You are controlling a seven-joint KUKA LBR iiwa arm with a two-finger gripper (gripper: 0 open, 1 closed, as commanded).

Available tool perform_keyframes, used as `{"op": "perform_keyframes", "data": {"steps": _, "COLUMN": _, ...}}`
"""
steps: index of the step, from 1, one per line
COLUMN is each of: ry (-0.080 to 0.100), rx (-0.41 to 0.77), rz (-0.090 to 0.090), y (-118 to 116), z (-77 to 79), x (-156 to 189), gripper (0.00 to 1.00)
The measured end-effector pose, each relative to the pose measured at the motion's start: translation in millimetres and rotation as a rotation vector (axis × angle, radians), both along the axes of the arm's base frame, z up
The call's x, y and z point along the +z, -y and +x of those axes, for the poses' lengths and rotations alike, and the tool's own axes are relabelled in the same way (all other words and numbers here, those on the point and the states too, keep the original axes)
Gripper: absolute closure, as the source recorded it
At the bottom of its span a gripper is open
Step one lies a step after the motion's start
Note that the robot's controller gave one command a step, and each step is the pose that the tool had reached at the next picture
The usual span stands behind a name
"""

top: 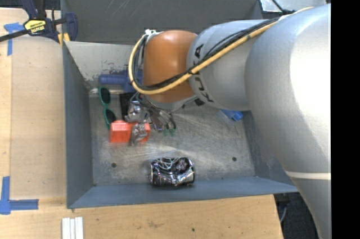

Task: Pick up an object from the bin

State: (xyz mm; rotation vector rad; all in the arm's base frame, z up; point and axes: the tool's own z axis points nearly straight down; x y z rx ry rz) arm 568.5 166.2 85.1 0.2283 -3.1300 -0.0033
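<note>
**Bin count: 5 things in plain sight**

The bin (pixel 77 165) shows 1 orange block (pixel 118 132), 1 crumpled black-and-silver packet (pixel 171 171), 1 green looped piece (pixel 106 104), 1 blue bar (pixel 112 80) and 1 blue scrap (pixel 233 115). Small bits by the block are too tangled to count.

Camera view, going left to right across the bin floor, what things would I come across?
Green glasses frame → orange block → crumpled dark can → small blue piece.
</note>
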Motion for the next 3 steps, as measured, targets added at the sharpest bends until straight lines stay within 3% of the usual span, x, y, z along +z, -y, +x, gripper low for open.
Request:
{"op": "perform_keyframes", "data": {"steps": 1, "ry": 0.019, "rx": -0.024, "rz": 0.006, "y": 0.3, "z": 10.7, "x": -1.1, "gripper": 1.00}}
{"op": "perform_keyframes", "data": {"steps": 2, "ry": -0.001, "rx": -0.050, "rz": -0.003, "y": -11.0, "z": 5.1, "x": 31.2, "gripper": 1.00}}
{"op": "perform_keyframes", "data": {"steps": 3, "ry": 0.011, "rx": -0.070, "rz": 0.001, "y": -31.5, "z": -9.7, "x": 182.6, "gripper": 1.00}}
